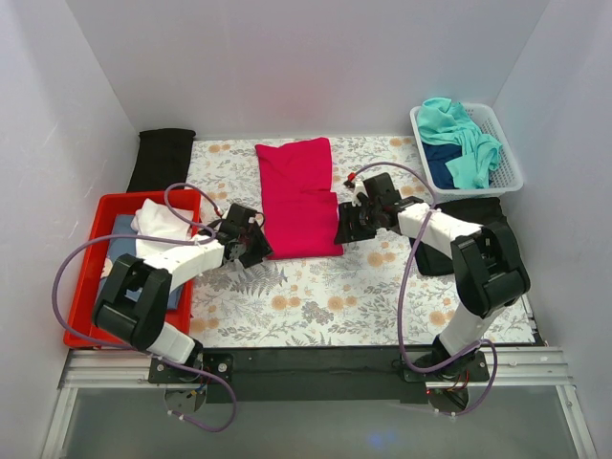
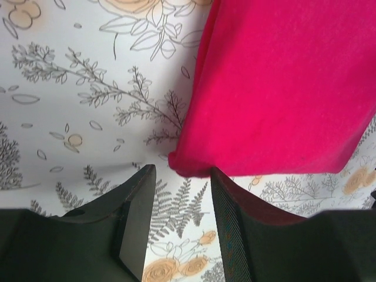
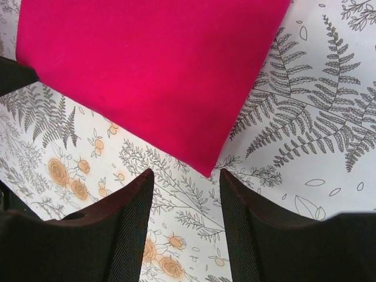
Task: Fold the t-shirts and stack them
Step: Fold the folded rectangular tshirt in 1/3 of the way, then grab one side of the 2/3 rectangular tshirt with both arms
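Crimson t-shirt [image 1: 298,196] lies in the middle of the bench [image 1: 306,306], folded to a long strip, by my judgement not yet halved. My left end effector [image 1: 251,244] and right end effector [image 1: 349,225] gape open at its near corners, gripping nothing. Teal t-shirt [image 1: 466,143] and navy t-shirt [image 1: 440,164] wait unfolded in the basket [image 1: 517,170], far right corner.

You have bare worktop [image 1: 316,306] at 6 o'clock.
Crimson t-shirt [image 1: 298,196] fills centre; red bin [image 1: 124,198] blocks 9, white basket [image 1: 510,153] 2 o'clock.
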Controlling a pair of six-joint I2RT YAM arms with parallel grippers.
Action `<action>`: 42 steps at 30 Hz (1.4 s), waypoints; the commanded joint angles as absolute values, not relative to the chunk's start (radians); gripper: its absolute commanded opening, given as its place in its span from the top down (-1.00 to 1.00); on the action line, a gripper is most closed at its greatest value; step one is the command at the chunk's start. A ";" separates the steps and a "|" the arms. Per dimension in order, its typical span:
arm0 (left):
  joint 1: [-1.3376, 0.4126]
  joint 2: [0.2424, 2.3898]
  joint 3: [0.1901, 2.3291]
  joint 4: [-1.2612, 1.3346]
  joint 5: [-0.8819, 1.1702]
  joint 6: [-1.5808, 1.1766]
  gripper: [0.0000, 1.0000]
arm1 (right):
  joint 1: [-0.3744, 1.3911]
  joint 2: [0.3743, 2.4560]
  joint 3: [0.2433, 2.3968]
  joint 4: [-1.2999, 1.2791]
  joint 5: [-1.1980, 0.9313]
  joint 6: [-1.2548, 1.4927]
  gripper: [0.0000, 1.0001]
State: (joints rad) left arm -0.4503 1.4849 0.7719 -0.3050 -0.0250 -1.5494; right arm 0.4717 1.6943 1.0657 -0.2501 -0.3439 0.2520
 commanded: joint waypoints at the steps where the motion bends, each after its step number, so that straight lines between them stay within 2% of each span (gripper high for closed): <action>1: -0.440 1.493 0.753 -0.210 -0.057 -1.537 0.19 | 0.474 1.710 1.078 -0.193 -0.348 0.224 -0.11; 21: -0.440 1.539 0.721 -0.095 -0.078 -1.511 0.21 | 0.472 1.775 0.982 -0.112 -0.449 0.256 -0.10; 30: -0.442 1.575 0.723 -0.087 -0.020 -1.535 0.33 | 0.472 1.847 1.019 -0.077 -0.498 0.282 -0.03; 31: -0.440 1.577 0.721 -0.084 -0.008 -1.536 0.38 | 0.472 1.850 1.020 -0.075 -0.502 0.284 0.01; 33: -0.440 1.583 0.721 -0.086 -0.002 -1.532 0.47 | 0.471 1.858 1.014 -0.077 -0.512 0.288 0.27; 34: -0.440 1.585 0.721 -0.084 -0.002 -1.532 0.75 | 0.472 1.856 1.009 -0.078 -0.511 0.291 0.41; 35: -0.442 1.586 0.724 -0.087 0.029 -1.531 0.96 | 0.471 1.853 0.996 -0.078 -0.509 0.291 0.75; 36: -0.442 1.588 0.727 -0.109 0.034 -1.534 1.00 | 0.472 1.845 0.989 -0.078 -0.508 0.294 0.89; 37: -0.442 1.583 0.730 -0.120 0.037 -1.537 1.00 | 0.472 1.839 0.979 -0.083 -0.506 0.296 0.97; 42: -0.442 1.499 0.700 -0.201 0.051 -1.555 1.00 | 0.472 1.755 0.890 -0.101 -0.505 0.295 0.97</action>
State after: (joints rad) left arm -0.4404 1.5673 0.7261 -0.0940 0.0242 -1.5497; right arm 0.4709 1.8153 0.9554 -0.0513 -0.5026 0.3012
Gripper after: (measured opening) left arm 0.022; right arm 0.032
